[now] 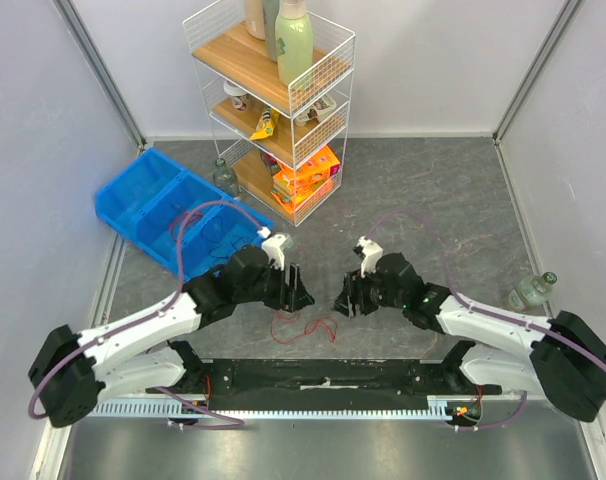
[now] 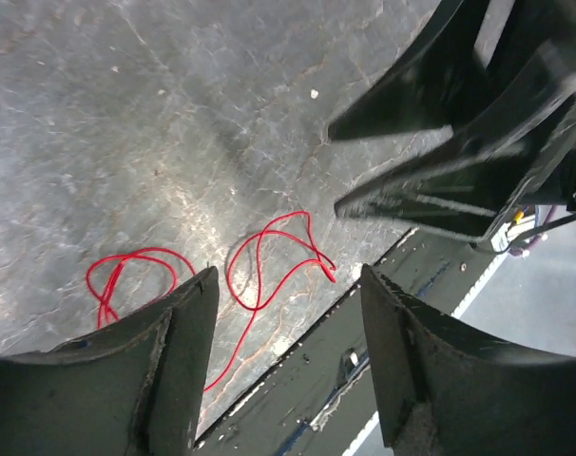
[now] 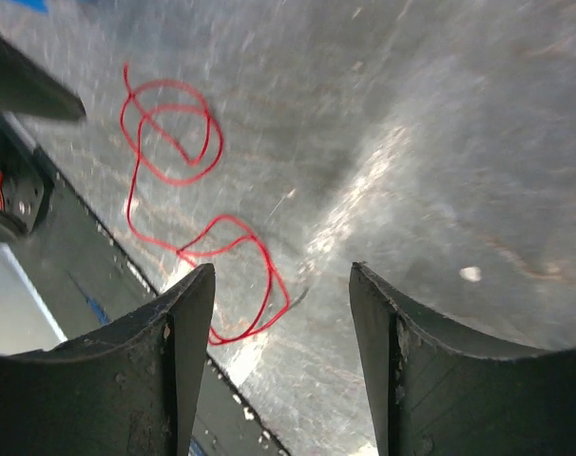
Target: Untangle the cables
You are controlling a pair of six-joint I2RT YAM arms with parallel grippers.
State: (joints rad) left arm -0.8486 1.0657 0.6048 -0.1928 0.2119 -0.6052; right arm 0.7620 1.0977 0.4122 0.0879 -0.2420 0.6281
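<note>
The cables (image 1: 301, 327) lie as thin red wire in loose loops on the grey table, just ahead of the black base rail. Both grippers hover above them, tips facing each other. My left gripper (image 1: 301, 290) is open with nothing between its fingers. In the left wrist view the red loops (image 2: 259, 249) lie flat below the gripper (image 2: 288, 275), and the right gripper (image 2: 440, 171) shows at the upper right. My right gripper (image 1: 341, 300) is open and empty too. In the right wrist view two red loops (image 3: 182, 252) lie to the left of the gripper (image 3: 281, 268).
A blue divided bin (image 1: 168, 205) sits at the back left. A white wire shelf rack (image 1: 283, 110) with bottles and packets stands behind the arms. A small bottle (image 1: 533, 290) stands at the right edge. The black base rail (image 1: 323, 375) runs along the near edge.
</note>
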